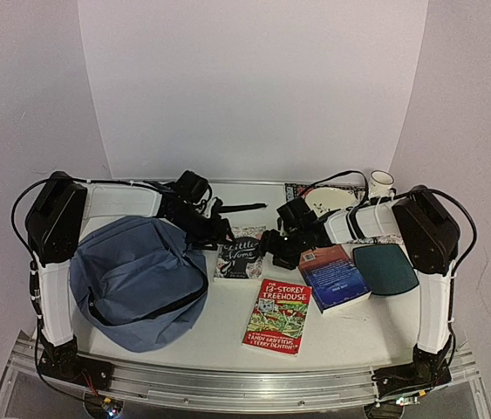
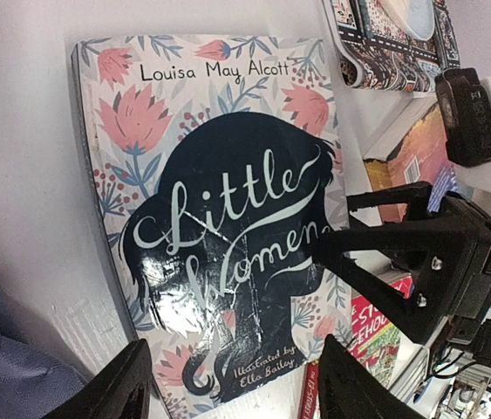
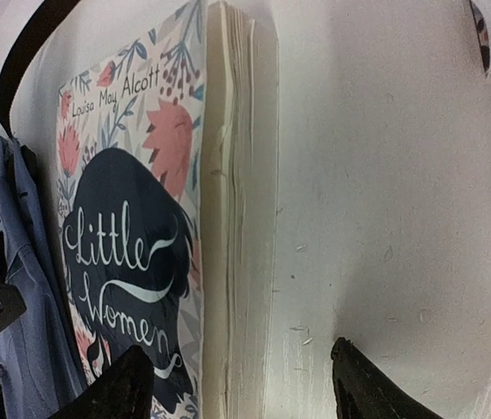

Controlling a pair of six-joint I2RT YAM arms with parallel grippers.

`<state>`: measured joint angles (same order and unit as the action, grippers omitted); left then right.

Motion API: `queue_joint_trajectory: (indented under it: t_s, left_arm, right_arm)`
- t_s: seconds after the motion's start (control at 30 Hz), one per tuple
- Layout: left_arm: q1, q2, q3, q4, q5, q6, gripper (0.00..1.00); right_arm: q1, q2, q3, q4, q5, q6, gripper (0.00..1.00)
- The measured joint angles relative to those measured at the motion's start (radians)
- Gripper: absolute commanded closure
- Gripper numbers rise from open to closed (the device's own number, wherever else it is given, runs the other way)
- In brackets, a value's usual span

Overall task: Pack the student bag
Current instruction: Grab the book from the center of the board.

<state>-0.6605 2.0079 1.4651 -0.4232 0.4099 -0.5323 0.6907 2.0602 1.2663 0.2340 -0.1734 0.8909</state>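
From above, the student bag (image 1: 136, 284) lies slumped on the left side of the white table (image 1: 228, 353), close to the left arm's base, with a dark zipper curving across its slate-blue fabric. The left gripper (image 1: 213, 229) reaches past the bag's far right edge. The right gripper (image 1: 282, 247) comes in from the other side. Between them lies the Little Women book (image 1: 241, 255), flat and cover up, just beside the bag. Nearer the front is a red Treehouse book (image 1: 278, 316). To its right lie a blue book (image 1: 334, 278) and a dark oval pad (image 1: 385, 268). A white mug (image 1: 381, 183) and a plate (image 1: 332, 199) sit at the back right.

From the left wrist, two black fingertips stand well apart at the bottom of the view, gripping nothing, with the floral cover filling the space beyond them. The other arm's black pincer pokes in from the right over the cover's edge. A fold of blue bag fabric shows at the lower left.

From the right wrist, the fingertips are likewise spread wide and clamp nothing. One hangs over the cover, the other over bare table, and the book's pale page edge runs between them. The bag's blue fabric lies along the left edge.
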Motion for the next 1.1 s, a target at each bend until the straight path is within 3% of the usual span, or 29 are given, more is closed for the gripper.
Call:
queue_joint_trajectory:
  t_s: [0.43,0.87,1.1]
  left_arm:
    - [-0.002,0.079,0.000,0.005,0.000,0.000,0.37]
    - [-0.011,0.118,0.004,0.006,0.005,-0.029,0.38]
    - [-0.011,0.118,0.004,0.011,0.004,-0.060,0.38]
  right_arm:
    - [0.000,0.012,-0.020,0.070,-0.101,0.046,0.36]
    - [-0.008,0.039,0.004,0.089,-0.129,0.095,0.60]
    - [-0.013,0.016,0.004,0.095,-0.134,0.132,0.66]
